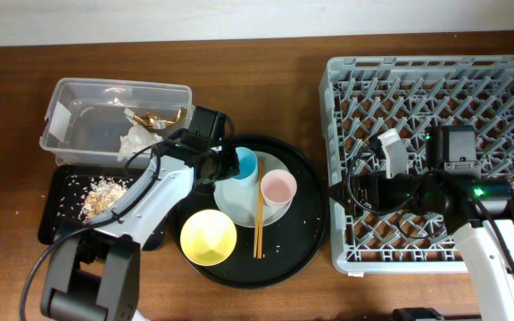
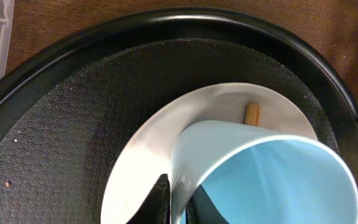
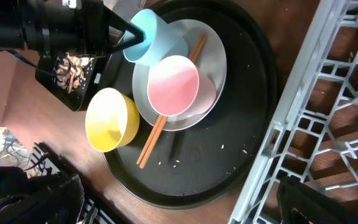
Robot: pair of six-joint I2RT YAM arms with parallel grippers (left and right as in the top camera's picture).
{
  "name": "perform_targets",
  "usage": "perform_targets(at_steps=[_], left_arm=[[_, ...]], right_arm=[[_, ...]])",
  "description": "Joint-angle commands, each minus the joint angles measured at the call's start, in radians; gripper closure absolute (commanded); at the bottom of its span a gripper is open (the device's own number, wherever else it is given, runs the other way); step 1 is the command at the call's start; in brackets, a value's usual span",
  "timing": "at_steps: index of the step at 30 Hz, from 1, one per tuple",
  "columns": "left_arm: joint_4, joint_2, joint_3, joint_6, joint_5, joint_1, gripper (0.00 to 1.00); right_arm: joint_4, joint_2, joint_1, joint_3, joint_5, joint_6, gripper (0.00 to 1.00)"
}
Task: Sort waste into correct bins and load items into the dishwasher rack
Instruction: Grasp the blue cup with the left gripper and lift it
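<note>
My left gripper point(image 1: 226, 165) point(image 2: 178, 199) is shut on the rim of the light-blue cup point(image 1: 245, 163) point(image 2: 272, 174), which tilts on the pale plate point(image 1: 239, 203) point(image 2: 148, 143). The pink cup point(image 1: 278, 187) point(image 3: 174, 86) also sits on the plate, with the chopsticks point(image 1: 259, 223) point(image 3: 154, 140) across it. The yellow bowl point(image 1: 208, 237) point(image 3: 107, 119) is in front. The napkin point(image 1: 136, 140) and gold foil point(image 1: 154, 118) lie in the clear tub point(image 1: 70, 107). Food scraps point(image 1: 101, 196) lie in the shallow black tray point(image 1: 56, 209). My right gripper point(image 1: 339, 194) point(image 3: 185, 214) is open and empty at the left edge of the grey rack point(image 1: 435, 80).
The dishes stand on a big round black tray point(image 1: 302, 241) point(image 2: 55, 112) with a few crumbs on it, between the bins and the rack. The rack holds no dishes. The table is brown wood point(image 1: 266, 53).
</note>
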Motion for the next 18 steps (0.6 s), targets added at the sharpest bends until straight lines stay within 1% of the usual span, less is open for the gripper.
perform_targets(at_steps=[1,4,7,9,11,12,13,14,15,17,18], left_arm=[[0.001,0.007,0.015,0.008,0.011,0.001,0.99],[0.000,0.007,0.016,0.009,0.012,0.001,1.00],[-0.002,-0.040,0.016,0.009,0.012,0.009,1.00],[-0.002,-0.129,0.016,0.009,0.011,0.019,0.99],[-0.019,-0.254,0.016,0.010,0.012,0.034,0.99],[-0.029,-0.344,0.016,0.042,0.076,0.055,1.00],[-0.037,-0.390,0.016,0.043,0.149,0.074,0.99],[-0.045,-0.452,0.016,0.058,0.296,0.112,0.99],[-0.056,-0.507,0.016,0.099,0.500,0.172,1.00],[-0.058,-0.534,0.016,0.144,0.825,0.258,0.99],[-0.055,-0.529,0.016,0.152,1.030,0.304,0.99]], right_arm=[[0.000,0.000,0.005,0.010,-0.016,-0.007,0.02],[-0.002,0.000,0.005,0.010,-0.017,-0.007,0.02],[0.002,0.000,0.005,0.011,-0.017,-0.007,0.02],[0.001,0.000,0.005,0.027,-0.017,-0.007,0.02],[-0.009,0.000,0.005,0.073,-0.035,-0.007,0.02],[-0.022,0.000,0.005,0.107,-0.079,-0.007,0.02],[-0.026,0.000,0.005,0.132,-0.112,-0.007,0.02],[-0.026,0.000,0.005,0.156,-0.163,-0.007,0.02],[-0.026,0.000,0.005,0.179,-0.285,-0.038,0.02],[-0.026,0.000,0.005,0.185,-0.551,-0.177,0.02],[-0.025,0.000,0.005,0.185,-0.706,-0.269,0.02]])
